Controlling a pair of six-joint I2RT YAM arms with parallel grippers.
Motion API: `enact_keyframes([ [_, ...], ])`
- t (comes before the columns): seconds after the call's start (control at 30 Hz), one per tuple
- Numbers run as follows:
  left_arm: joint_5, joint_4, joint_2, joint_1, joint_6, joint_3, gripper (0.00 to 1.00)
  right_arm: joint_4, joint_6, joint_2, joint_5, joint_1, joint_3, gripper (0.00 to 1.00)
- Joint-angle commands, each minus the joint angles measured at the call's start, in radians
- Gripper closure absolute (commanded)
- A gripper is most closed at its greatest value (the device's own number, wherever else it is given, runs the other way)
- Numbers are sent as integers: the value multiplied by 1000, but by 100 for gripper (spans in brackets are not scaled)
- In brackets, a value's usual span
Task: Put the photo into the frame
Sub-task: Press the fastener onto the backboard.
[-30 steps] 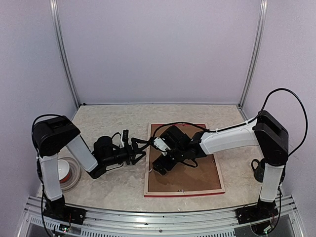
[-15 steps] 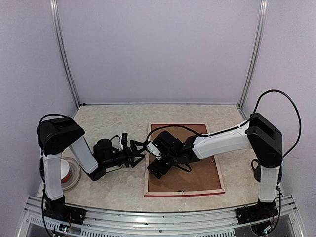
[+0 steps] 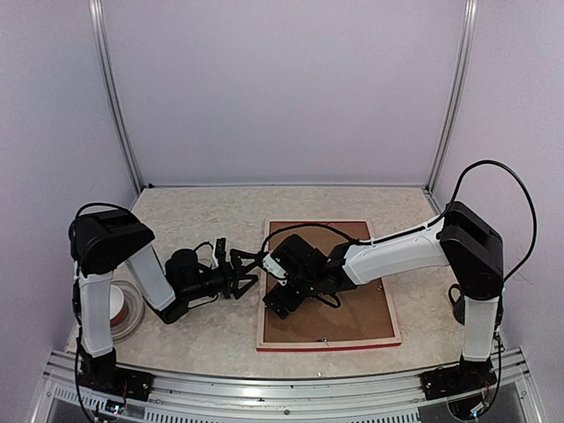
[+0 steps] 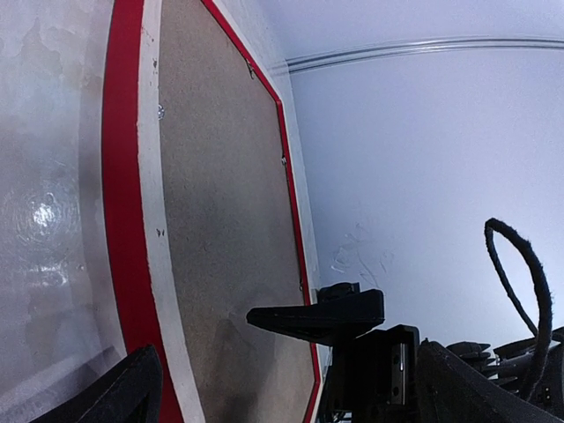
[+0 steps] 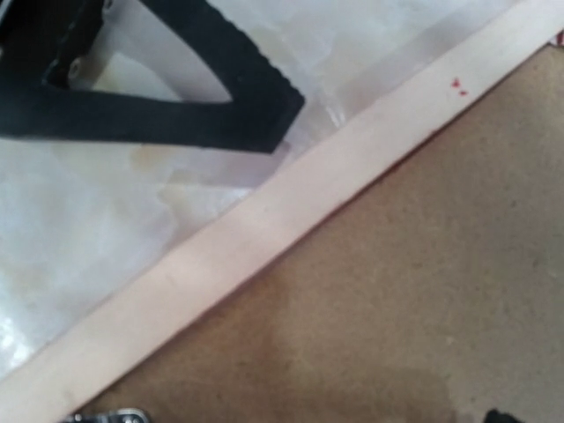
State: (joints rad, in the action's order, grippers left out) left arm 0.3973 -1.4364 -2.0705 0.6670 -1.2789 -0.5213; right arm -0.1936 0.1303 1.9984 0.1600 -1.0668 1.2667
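Robot test cell in a lab.
A left arm (image 3: pixel 148 275) and right arm (image 3: pixel 397 251) are bolted to an aluminium rail (image 3: pixel 282 385) at the near edge of a marble-patterned table (image 3: pixel 203 216). Plain pale lilac walls (image 3: pixel 282 88) and metal corner posts (image 3: pixel 116 97) enclose it.

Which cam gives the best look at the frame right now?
Top external: nearly the whole frame shows, lying face down with its brown backing board up. Left wrist sees the frame at a steep slant, cut off. Right wrist sees only a strip of its pale wood rim and part of the backing board.
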Motion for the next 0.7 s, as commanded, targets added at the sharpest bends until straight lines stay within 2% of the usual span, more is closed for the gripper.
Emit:
enact_keyframes([
  [0.0, 19, -76, -9, 4, -8, -5, 1, -38, -7, 52, 60, -10, -15, 1],
  [0.27, 31, -67, -33, 35, -13, -50, 1, -12, 5, 82, 52, -13, -24, 1],
  [0.47, 50, -89, -66, 55, -32, -76, 1, 18, 5, 143, 171, -33, -25, 1],
  [0.67, 58, -109, -96, 74, -53, -87, 1, 118, 11, 167, 238, -44, -62, 1],
])
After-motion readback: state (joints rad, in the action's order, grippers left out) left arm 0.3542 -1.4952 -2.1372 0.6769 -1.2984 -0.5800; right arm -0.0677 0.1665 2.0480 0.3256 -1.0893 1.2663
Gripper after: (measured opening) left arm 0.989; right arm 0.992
